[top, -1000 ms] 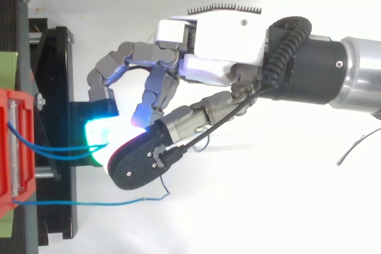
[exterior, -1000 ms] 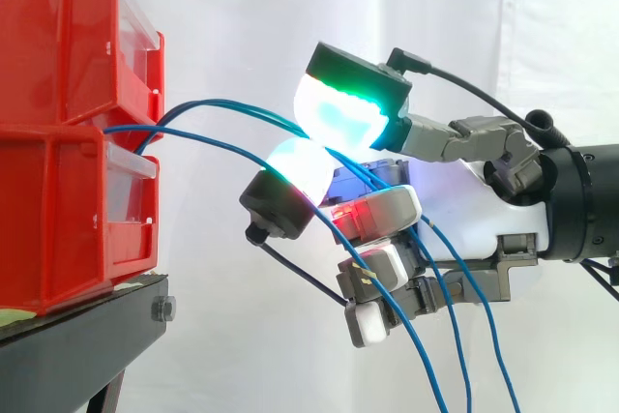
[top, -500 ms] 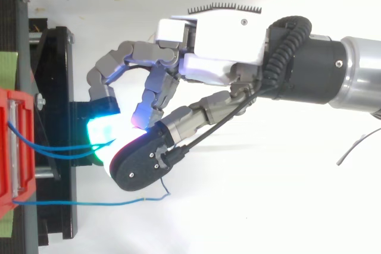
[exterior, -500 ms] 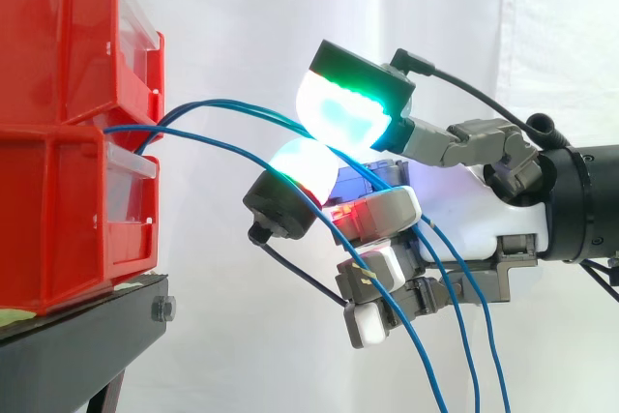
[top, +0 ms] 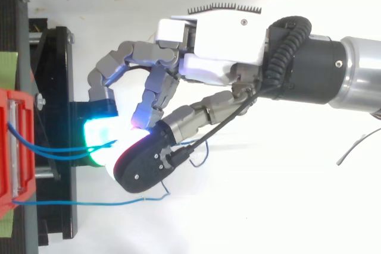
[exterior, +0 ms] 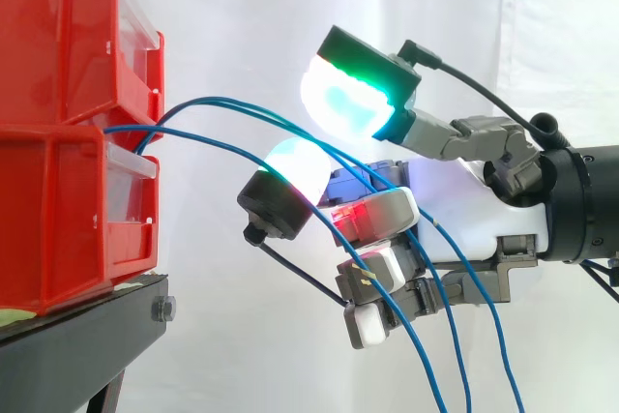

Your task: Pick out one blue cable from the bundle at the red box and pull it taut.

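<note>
White curtain all round the back, plain as anything. Biggest thing up front is the stack of red bins on the left, sitting on a black stand. Then there's the robot hand, reaching in from the right and parked near the bins without touching them. Its glowing pads are what I'm watching. The upper green-cyan pad has lifted away from the lower whitish pad. A second ago those were almost closed together, and now there's a clear gap, so I'd call the pinch open with nothing clamped in it. The blue cables come out from between the bins and arc across through that gap, right over the lower pad. From there they droop past the other curled fingers and off the bottom. Looks like three strands from the side, all slack. From above, a couple of strands run from the bin in under the pads. A lone strand lies apart from them and bends back up under the thumb's pad. A small loop of blue now pokes out beside the thumb, and it wasn't sticking out this far a moment back. My guess is it eased off to re-try singling one out, so nothing's picked or taut yet. No labels or writing I could read anywhere.
</note>
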Controlling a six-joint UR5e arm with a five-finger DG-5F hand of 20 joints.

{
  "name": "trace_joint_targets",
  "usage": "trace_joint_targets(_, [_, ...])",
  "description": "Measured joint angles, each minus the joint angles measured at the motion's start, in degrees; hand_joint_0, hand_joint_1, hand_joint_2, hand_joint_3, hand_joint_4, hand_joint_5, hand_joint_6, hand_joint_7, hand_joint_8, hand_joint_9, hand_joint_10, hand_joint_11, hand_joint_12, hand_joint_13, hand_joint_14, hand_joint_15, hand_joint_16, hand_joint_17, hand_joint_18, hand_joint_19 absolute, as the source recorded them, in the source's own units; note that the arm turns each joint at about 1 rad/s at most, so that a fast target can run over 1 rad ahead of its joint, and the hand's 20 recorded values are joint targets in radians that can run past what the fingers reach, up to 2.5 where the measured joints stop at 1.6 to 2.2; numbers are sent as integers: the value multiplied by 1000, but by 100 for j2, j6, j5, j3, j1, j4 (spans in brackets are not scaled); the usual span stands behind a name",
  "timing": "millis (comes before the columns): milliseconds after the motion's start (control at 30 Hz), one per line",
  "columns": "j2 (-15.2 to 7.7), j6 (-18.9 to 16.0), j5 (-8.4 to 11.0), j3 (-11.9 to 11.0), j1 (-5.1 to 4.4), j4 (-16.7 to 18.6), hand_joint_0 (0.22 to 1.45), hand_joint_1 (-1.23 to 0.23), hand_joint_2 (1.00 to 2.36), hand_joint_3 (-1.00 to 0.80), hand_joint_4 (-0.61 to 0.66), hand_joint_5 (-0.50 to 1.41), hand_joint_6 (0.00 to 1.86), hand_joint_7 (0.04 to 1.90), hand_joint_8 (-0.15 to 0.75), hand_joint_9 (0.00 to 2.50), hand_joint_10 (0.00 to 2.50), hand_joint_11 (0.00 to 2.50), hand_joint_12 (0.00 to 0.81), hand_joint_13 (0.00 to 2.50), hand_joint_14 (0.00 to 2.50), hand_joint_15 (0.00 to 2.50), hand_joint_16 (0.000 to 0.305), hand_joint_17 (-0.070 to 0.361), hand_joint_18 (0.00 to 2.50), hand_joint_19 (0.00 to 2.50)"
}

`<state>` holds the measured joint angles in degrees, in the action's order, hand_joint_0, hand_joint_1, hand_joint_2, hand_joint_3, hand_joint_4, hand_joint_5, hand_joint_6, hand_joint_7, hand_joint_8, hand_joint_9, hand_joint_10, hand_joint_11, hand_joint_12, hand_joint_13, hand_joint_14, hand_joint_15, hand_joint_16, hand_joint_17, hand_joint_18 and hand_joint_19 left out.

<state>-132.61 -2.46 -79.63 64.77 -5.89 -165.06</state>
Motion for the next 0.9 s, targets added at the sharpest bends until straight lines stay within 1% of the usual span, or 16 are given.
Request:
trace_joint_targets(67, [2,0,-2,0,0,0,557,-619,1000,-500,11,-95,914,1029,270,1306,37,1240,378,1111,27,816,47,105,928,628])
trace_joint_targets(100, [1,0,-2,0,1,1,580,-636,1000,-500,2,-94,913,1051,261,1313,38,1237,374,1110,29,811,46,104,923,635])
trace_joint_targets(133, [0,0,-2,0,2,1,600,-690,1000,-500,-7,-92,915,1066,265,1317,36,1235,369,1109,27,819,46,102,918,639])
trace_joint_targets(167, [0,0,-2,0,2,1,613,-753,1010,-394,-16,-83,923,1098,264,1320,36,1224,368,1107,30,811,45,102,919,641])
trace_joint_targets(233, [0,0,-1,0,2,2,604,-808,1017,-280,-18,-75,925,1145,265,1347,36,1229,366,1113,29,813,45,102,927,646])
trace_joint_targets(433, [0,0,0,1,1,2,612,-864,1021,-207,-9,-71,926,1175,268,1352,37,1237,370,1120,30,812,46,103,940,636])
trace_joint_targets(467, [0,0,0,1,1,2,653,-901,1023,-187,-18,-81,935,1133,260,1325,38,1230,371,1119,30,815,46,103,942,627])
trace_joint_targets(500, [1,0,0,0,1,2,666,-909,1023,-184,-24,-82,935,1147,256,1323,38,1236,370,1114,29,801,46,102,941,627])
trace_joint_targets(633, [2,0,0,0,1,2,734,-929,1020,-254,-37,-93,942,1169,252,1288,37,1231,364,1099,30,798,44,100,921,617])
trace_joint_targets(700, [2,0,-1,1,2,4,771,-939,1017,-306,-67,-97,947,1185,252,1284,37,1228,356,1091,29,802,44,98,905,623])
trace_joint_targets(733, [1,0,0,1,1,5,796,-956,1016,-320,-76,-97,944,1235,246,1292,38,1227,353,1088,30,804,43,97,894,622])
trace_joint_targets(800, [1,0,0,1,1,6,816,-970,1014,-342,-128,-92,950,1240,231,1309,38,1234,350,1083,29,793,43,96,887,624])
trace_joint_targets(833, [2,0,0,0,1,5,832,-977,1010,-397,-155,-89,951,1245,232,1316,38,1216,348,1078,29,795,42,95,884,621])
trace_joint_targets(900, [1,0,0,0,0,2,826,-993,1000,-500,-174,-89,953,1236,225,1316,39,1233,345,1079,30,785,42,95,907,594])
